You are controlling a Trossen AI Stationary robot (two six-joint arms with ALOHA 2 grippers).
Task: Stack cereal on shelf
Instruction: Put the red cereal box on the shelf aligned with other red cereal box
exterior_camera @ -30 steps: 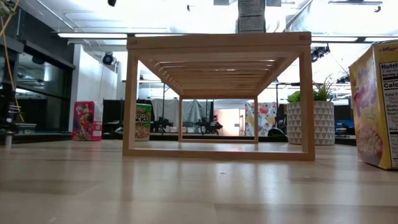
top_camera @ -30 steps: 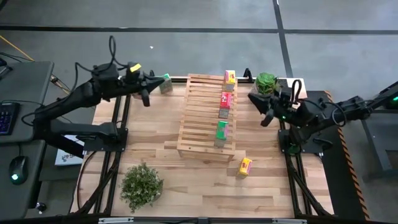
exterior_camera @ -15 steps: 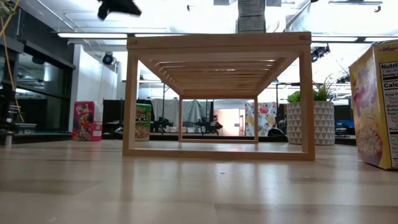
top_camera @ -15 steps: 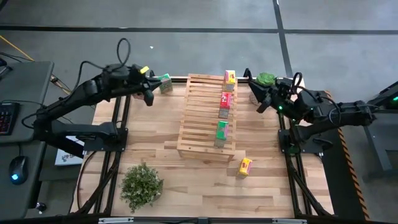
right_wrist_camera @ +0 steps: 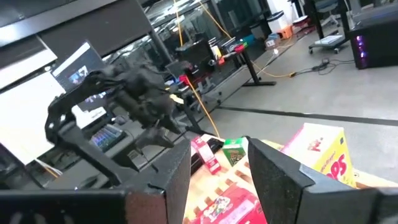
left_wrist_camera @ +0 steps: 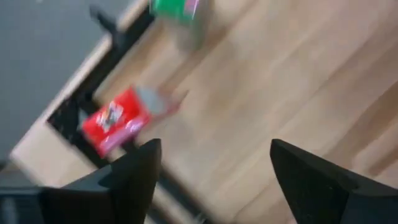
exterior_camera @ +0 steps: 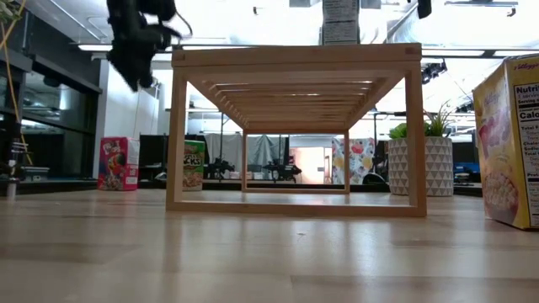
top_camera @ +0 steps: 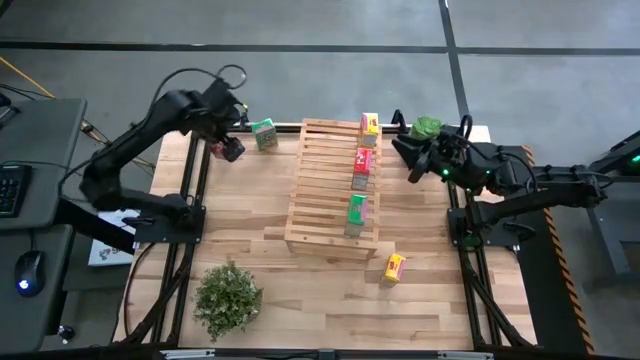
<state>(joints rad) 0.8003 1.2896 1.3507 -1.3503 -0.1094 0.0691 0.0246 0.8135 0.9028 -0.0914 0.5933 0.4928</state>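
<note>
1. Six small boxes of cereal are in play: a yellow box (top_camera: 370,124), a pink-red box (top_camera: 362,160) and a green box (top_camera: 356,209) already sit in a line along the right side of the shelf (top_camera: 322,190), which stands mid-table.
2. Three are left on the tabletop (top_camera: 250,230): a second green box (top_camera: 264,132) at the far left corner, a second pink-red box (left_wrist_camera: 115,121) just left of it at the table's edge, and a second yellow box (top_camera: 395,267) lying near the shelf's near right corner.
3. Over that far left corner hangs the left gripper (left_wrist_camera: 214,168), fingers wide apart and empty, the pink-red box just below it.
4. At the far right, beside a potted plant (top_camera: 427,128), the right gripper (right_wrist_camera: 217,165) holds nothing, fingers parted.
5. Judging by looks, these cartons are light, stiff cardboard that would dent under a hard squeeze and tip easily; gripping across the narrow faces, near the middle, seems safest.
6. From above, the left arm almost wholly covers the pink-red box on the table; the wrist view of it is smeared, and much of the printing on the boxes is too small to read.
</note>
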